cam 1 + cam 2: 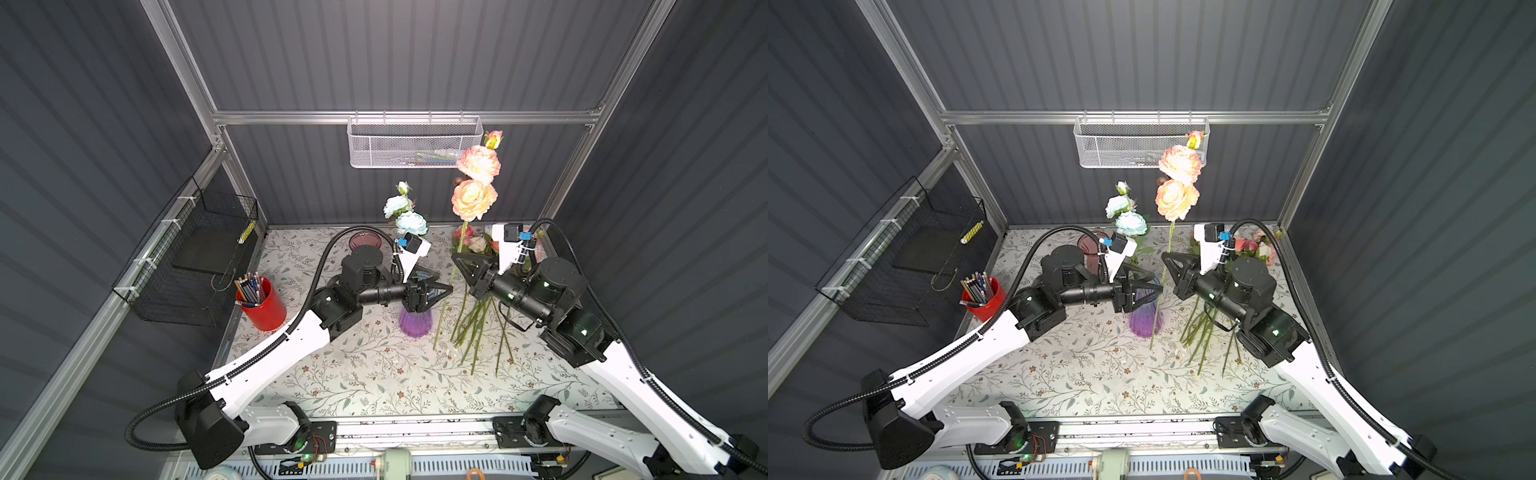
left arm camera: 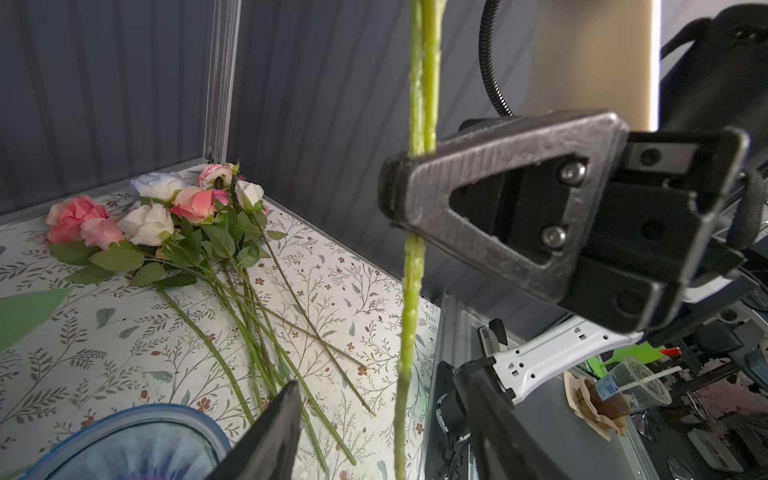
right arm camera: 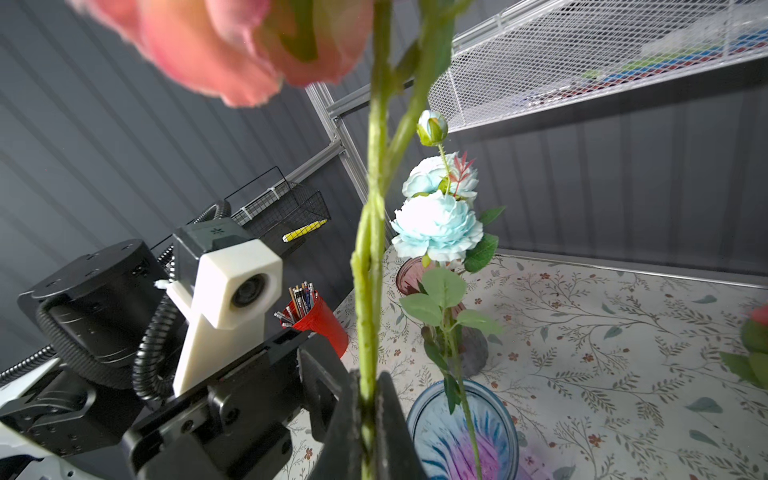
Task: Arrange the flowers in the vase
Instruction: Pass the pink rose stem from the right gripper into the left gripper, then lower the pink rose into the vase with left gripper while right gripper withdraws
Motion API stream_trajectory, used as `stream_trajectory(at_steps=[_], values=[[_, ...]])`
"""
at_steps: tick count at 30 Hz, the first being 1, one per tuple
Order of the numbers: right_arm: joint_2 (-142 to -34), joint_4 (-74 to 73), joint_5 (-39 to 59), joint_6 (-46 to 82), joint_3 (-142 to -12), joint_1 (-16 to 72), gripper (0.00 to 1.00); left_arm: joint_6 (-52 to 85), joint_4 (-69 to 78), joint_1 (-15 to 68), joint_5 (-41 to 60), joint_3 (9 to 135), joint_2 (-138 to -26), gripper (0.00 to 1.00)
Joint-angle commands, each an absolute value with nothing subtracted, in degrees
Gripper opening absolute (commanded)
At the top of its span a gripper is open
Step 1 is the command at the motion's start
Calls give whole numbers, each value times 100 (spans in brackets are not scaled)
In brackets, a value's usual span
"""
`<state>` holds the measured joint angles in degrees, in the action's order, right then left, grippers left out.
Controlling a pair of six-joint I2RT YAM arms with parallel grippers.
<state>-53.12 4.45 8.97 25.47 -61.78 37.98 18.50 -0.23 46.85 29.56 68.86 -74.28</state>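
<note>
Floral-print table (image 1: 374, 382) w/ purple vase (image 1: 415, 325), red pencil cup (image 1: 268, 311), pink vase (image 1: 362, 240) at back, loose flowers (image 2: 147, 224) rt.

Quick status from my side. Both arms in from front corners, elbows raised, forearms roughly level, tips facing each other near middle.

Left arm (image 1: 270, 357) reaching rightward. Left gripper (image 1: 442, 281) has jaws parted, nothing pinched. Stem (image 2: 424, 83) passes right at my open fingers (image 2: 282, 436), no squeeze on it, can't tell if it brushes.

Right arm (image 1: 640, 399) reaching leftward. Right gripper (image 3: 368, 399) clamped tight on that stem, holding it upright. Right tips just beside left ones, not touching.
</note>
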Motion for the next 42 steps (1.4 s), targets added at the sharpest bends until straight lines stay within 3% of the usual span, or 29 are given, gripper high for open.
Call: stream_trajectory(at_steps=[1,7,12,18,21,22,24,28,32,39,42], values=[[-5306,417,1015,2593,-6121,3855,0,1795,34,4728,2927,7127,-7491,58],[-5370,341,1116,2678,-6025,3911,0,1885,153,4744,2913,7206,-7663,37],[-5367,247,1096,2694,-5946,3955,0,1951,191,4756,3040,7266,-7751,31],[-5388,224,1055,2662,-5902,3981,0,1907,136,4773,3016,7343,-7766,0],[-5384,225,1135,2627,-5924,3982,4,1896,156,4774,2946,7347,-7735,0],[-5375,232,1167,2613,-5932,3991,11,1901,159,4772,2899,7348,-7726,0],[-5332,277,1154,2574,-5955,3990,39,1843,111,4780,2709,7386,-7706,0],[-5010,580,901,2304,-6039,3995,51,1444,-47,4779,1942,7564,-7536,0],[-4443,721,114,2081,-5855,3990,57,1013,-175,4776,953,7960,-7460,0],[-3787,882,-974,1743,-5446,3973,61,263,-539,4780,448,9068,-8057,0],[-3676,957,-1109,1673,-5360,3964,61,113,-268,4777,273,8967,-8244,0]])
